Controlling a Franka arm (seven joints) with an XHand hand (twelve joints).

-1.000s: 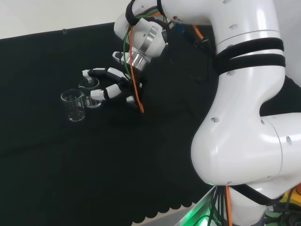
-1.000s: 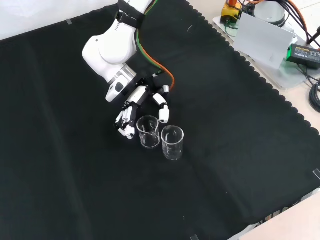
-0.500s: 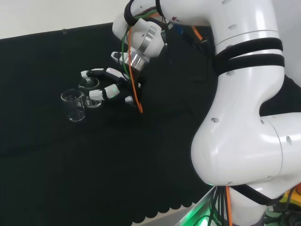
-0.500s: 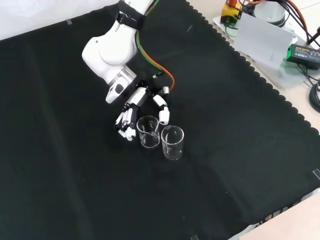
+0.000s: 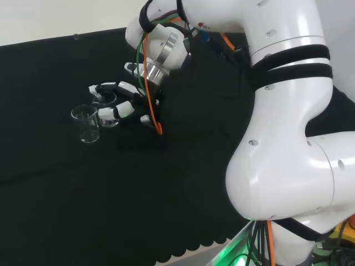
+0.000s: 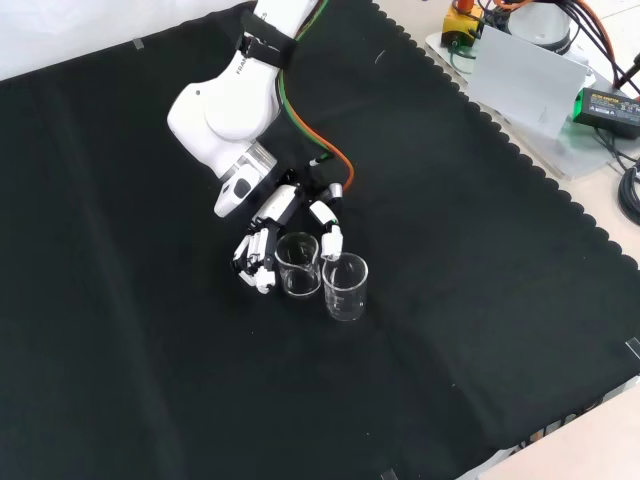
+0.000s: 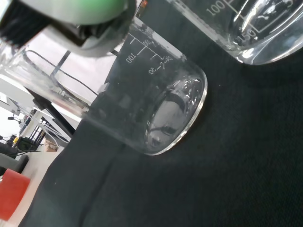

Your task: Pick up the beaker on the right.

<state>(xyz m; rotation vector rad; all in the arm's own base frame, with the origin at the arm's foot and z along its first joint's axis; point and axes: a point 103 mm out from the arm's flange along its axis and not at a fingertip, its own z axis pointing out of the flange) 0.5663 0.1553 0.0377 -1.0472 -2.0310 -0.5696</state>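
Note:
Two clear glass beakers stand side by side on the black cloth. In the front view one beaker [image 6: 298,266] is on the left and the other beaker [image 6: 345,287] is on the right and slightly nearer. The hand [image 6: 281,206] comes in low from above, and the left beaker stands between its fingers [image 6: 257,269] and its thumb [image 6: 332,238]. The fingers look nearly straight, and I cannot tell whether they touch the glass. In the head view the hand [image 5: 124,109] straddles the far beaker [image 5: 104,103], with the other beaker [image 5: 86,125] just in front. The wrist view has the straddled beaker [image 7: 156,109] close up and the second beaker [image 7: 246,28] beside it.
The arm's white links [image 5: 288,138] stand at the right of the head view. Beyond the cloth's scalloped edge at the front view's top right lie a grey box [image 6: 525,75], a black adapter [image 6: 610,105] and cables. Open black cloth surrounds the beakers.
The hand has slid forward toward the beakers, left in the head view and down in the front view. Its fingers and thumb now reach farther along the sides of one beaker. Both beakers stay put.

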